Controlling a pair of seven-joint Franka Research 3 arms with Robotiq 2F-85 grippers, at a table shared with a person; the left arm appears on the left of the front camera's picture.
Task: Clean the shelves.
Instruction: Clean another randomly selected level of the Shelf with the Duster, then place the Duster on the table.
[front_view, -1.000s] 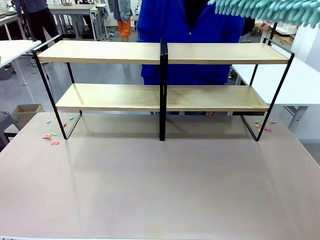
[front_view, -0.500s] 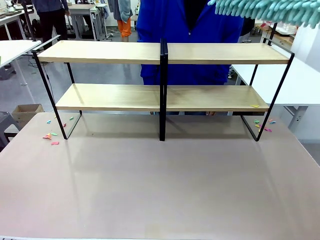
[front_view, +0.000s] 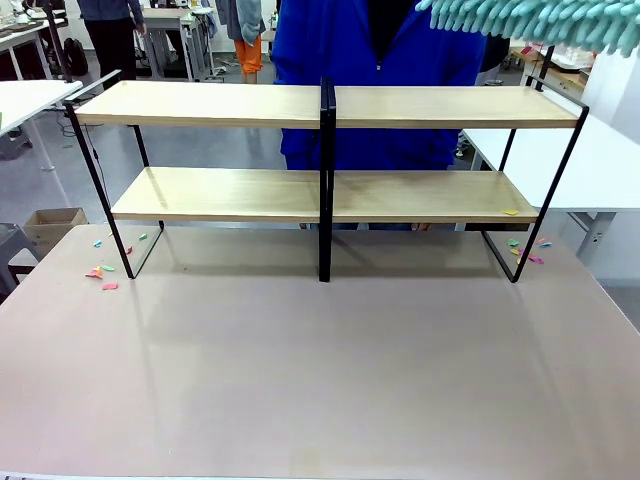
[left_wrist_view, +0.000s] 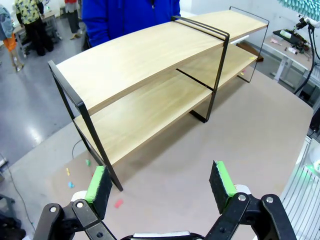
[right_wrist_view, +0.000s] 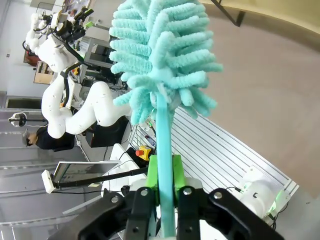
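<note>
The left pincer (left_wrist_view: 161, 182) hangs above the table (left_wrist_view: 260, 130) with its jaws spread wide, nothing between the green pads (left_wrist_view: 98, 183), and points down at a slant toward the near end of the shelves (left_wrist_view: 145, 75). The right pincer (right_wrist_view: 164, 175) is clamped tight on the thin handle of a teal duster (right_wrist_view: 160, 65), whose fluffy head stands out beyond the fingertips. In the front view, the duster's head reaches in at the top right corner.

Small coloured scraps (front_view: 103, 272) on the grey table (front_view: 320, 380); cardboard box (front_view: 52, 226) on the floor, left.
</note>
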